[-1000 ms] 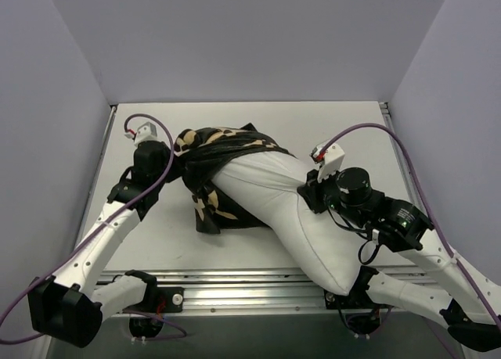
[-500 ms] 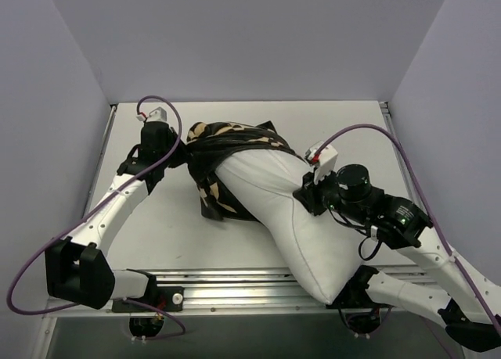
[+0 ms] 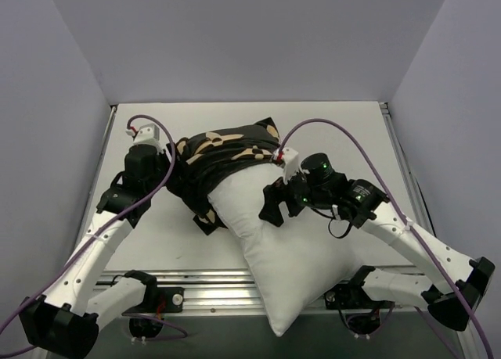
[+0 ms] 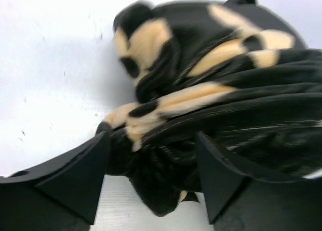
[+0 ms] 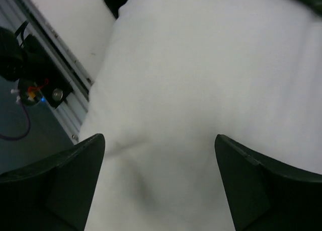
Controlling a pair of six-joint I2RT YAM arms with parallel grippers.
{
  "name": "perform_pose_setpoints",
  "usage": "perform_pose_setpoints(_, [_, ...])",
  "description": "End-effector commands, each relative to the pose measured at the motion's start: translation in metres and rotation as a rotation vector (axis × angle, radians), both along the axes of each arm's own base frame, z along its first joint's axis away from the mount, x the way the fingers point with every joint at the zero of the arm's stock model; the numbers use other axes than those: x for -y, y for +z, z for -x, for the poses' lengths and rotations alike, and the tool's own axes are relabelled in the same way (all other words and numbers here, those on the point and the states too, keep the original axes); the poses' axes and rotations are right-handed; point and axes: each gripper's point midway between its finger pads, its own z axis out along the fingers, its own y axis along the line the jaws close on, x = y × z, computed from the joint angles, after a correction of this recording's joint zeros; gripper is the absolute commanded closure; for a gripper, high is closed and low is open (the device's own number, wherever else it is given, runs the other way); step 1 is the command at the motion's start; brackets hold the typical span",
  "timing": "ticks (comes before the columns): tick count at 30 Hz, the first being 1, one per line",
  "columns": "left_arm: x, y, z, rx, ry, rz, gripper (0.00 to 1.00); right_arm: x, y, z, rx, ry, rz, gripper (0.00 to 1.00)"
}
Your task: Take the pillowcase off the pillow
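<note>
The black pillowcase (image 3: 227, 149) with tan motifs is bunched over the far end of the white pillow (image 3: 286, 253). The pillow lies diagonally, and its near corner hangs past the table's front edge. My left gripper (image 3: 174, 170) sits at the pillowcase's left side. In the left wrist view its jaws stand open (image 4: 151, 163), with a fold of pillowcase (image 4: 211, 90) lying loose between them. My right gripper (image 3: 272, 205) hovers over the pillow's upper middle. It is open (image 5: 161, 158) above the bare white pillow (image 5: 201, 65), which has a soft crease under it.
An aluminium rail (image 3: 227, 285) runs along the table's near edge and shows again as the rail (image 5: 55, 75) in the right wrist view. Grey walls close in the left, right and back. Purple cables (image 3: 344, 128) loop above both wrists.
Both grippers have gone from shut to open, letting go of fabric and pillow. The right arm swung left and farther in. The pillow slid toward the front edge.
</note>
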Motion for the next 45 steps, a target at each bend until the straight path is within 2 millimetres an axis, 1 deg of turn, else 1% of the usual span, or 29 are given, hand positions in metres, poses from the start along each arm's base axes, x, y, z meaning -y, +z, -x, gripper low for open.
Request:
perform_pose_setpoints(1, [0.01, 0.075, -0.014, 0.221, -0.128, -0.085, 0.21, 0.025, 0.034, -0.046, 0.096, -0.232, -0.05, 0.14])
perform_pose_setpoints(2, [0.02, 0.101, -0.017, 0.276, -0.187, -0.088, 0.2, 0.042, 0.035, -0.064, 0.087, -0.315, -0.057, 0.12])
perform_pose_setpoints(4, [0.04, 0.106, -0.031, 0.275, -0.256, -0.098, 0.18, 0.058, 0.032, -0.08, 0.062, -0.383, -0.079, 0.11])
perform_pose_setpoints(5, [0.057, 0.112, -0.032, 0.29, -0.318, -0.111, 0.15, 0.063, 0.03, -0.083, 0.033, -0.395, -0.102, 0.1])
perform_pose_setpoints(6, [0.077, 0.118, -0.042, 0.295, -0.377, -0.11, 0.15, 0.082, 0.03, -0.098, 0.018, -0.477, -0.129, 0.09])
perform_pose_setpoints(7, [0.092, 0.12, -0.045, 0.297, -0.422, -0.119, 0.14, 0.089, 0.022, -0.101, -0.011, -0.503, -0.139, 0.09])
perform_pose_setpoints(8, [0.119, 0.12, -0.041, 0.306, -0.504, -0.147, 0.13, 0.093, 0.019, -0.102, -0.042, -0.51, -0.165, 0.07])
perform_pose_setpoints(9, [0.14, 0.12, -0.051, 0.301, -0.546, -0.169, 0.12, 0.102, 0.019, -0.11, -0.061, -0.559, -0.2, 0.07])
perform_pose_setpoints(11, [0.17, 0.109, -0.051, 0.272, -0.64, -0.227, 0.11, 0.105, 0.006, -0.113, -0.121, -0.584, -0.235, 0.07])
perform_pose_setpoints(12, [0.198, 0.086, -0.052, 0.221, -0.704, -0.248, 0.11, 0.102, 0.007, -0.115, -0.132, -0.571, -0.278, 0.06])
perform_pose_setpoints(13, [0.209, 0.092, -0.055, 0.222, -0.719, -0.25, 0.11, 0.099, 0.005, -0.115, -0.16, -0.575, -0.302, 0.06])
perform_pose_setpoints(14, [0.221, 0.087, -0.054, 0.208, -0.756, -0.243, 0.11, 0.098, -0.006, -0.112, -0.192, -0.575, -0.303, 0.05])
perform_pose_setpoints(15, [0.236, 0.063, -0.057, 0.152, -0.79, -0.254, 0.11, 0.094, -0.009, -0.112, -0.206, -0.557, -0.316, 0.05])
perform_pose_setpoints(17, [0.25, 0.056, -0.062, 0.132, -0.808, -0.253, 0.11, 0.093, -0.023, -0.11, -0.237, -0.558, -0.305, 0.04])
perform_pose_setpoints(18, [0.257, 0.035, -0.065, 0.082, -0.82, -0.269, 0.12, 0.093, -0.027, -0.11, -0.242, -0.558, -0.3, 0.03])
perform_pose_setpoints(21, [0.262, 0.011, -0.07, 0.031, -0.817, -0.273, 0.2, 0.092, -0.04, -0.11, -0.248, -0.548, -0.29, 0.0])
perform_pose_setpoints(23, [0.255, -0.002, -0.074, 0.012, -0.781, -0.283, 0.38, 0.083, -0.044, -0.108, -0.263, -0.511, -0.303, 0.0])
perform_pose_setpoints(24, [0.252, 0.004, -0.078, 0.036, -0.753, -0.281, 0.45, 0.078, -0.05, -0.108, -0.273, -0.495, -0.297, 0.0])
perform_pose_setpoints(25, [0.248, 0.005, -0.078, 0.042, -0.737, -0.279, 0.61, 0.074, -0.053, -0.108, -0.271, -0.483, -0.286, 0.0])
perform_pose_setpoints(28, [0.23, 0.01, -0.079, 0.064, -0.674, -0.265, 0.84, 0.048, -0.065, -0.097, -0.282, -0.389, -0.238, 0.0])
perform_pose_setpoints(29, [0.222, 0.019, -0.079, 0.083, -0.646, -0.257, 0.95, 0.032, -0.066, -0.087, -0.288, -0.331, -0.229, 0.0])
perform_pose_setpoints(30, [0.213, 0.013, -0.079, 0.073, -0.612, -0.273, 0.98, 0.025, -0.072, -0.083, -0.302, -0.307, -0.215, 0.0])
perform_pose_setpoints(33, [0.193, 0.026, -0.081, 0.109, -0.534, -0.245, 0.98, 0.001, -0.068, -0.067, -0.286, -0.213, -0.196, 0.01])
perform_pose_setpoints(34, [0.188, 0.019, -0.078, 0.103, -0.52, -0.235, 0.98, -0.004, -0.064, -0.066, -0.264, -0.193, -0.194, 0.01])
perform_pose_setpoints(36, [0.179, 0.029, -0.074, 0.13, -0.486, -0.192, 0.98, -0.009, -0.059, -0.071, -0.225, -0.194, -0.203, 0.0])
perform_pose_setpoints(37, [0.177, 0.024, -0.071, 0.137, -0.487, -0.178, 0.98, -0.01, -0.06, -0.072, -0.226, -0.2, -0.206, 0.0])
perform_pose_setpoints(40, [0.177, 0.028, -0.062, 0.166, -0.49, -0.114, 0.98, -0.017, -0.072, -0.069, -0.254, -0.18, -0.209, 0.02])
perform_pose_setpoints(43, [0.173, 0.029, -0.058, 0.168, -0.478, -0.109, 0.98, -0.029, -0.085, -0.061, -0.289, -0.138, -0.192, 0.14])
perform_pose_setpoints(45, [0.168, 0.03, -0.058, 0.165, -0.464, -0.12, 0.98, -0.036, -0.083, -0.058, -0.286, -0.11, -0.199, 0.41])
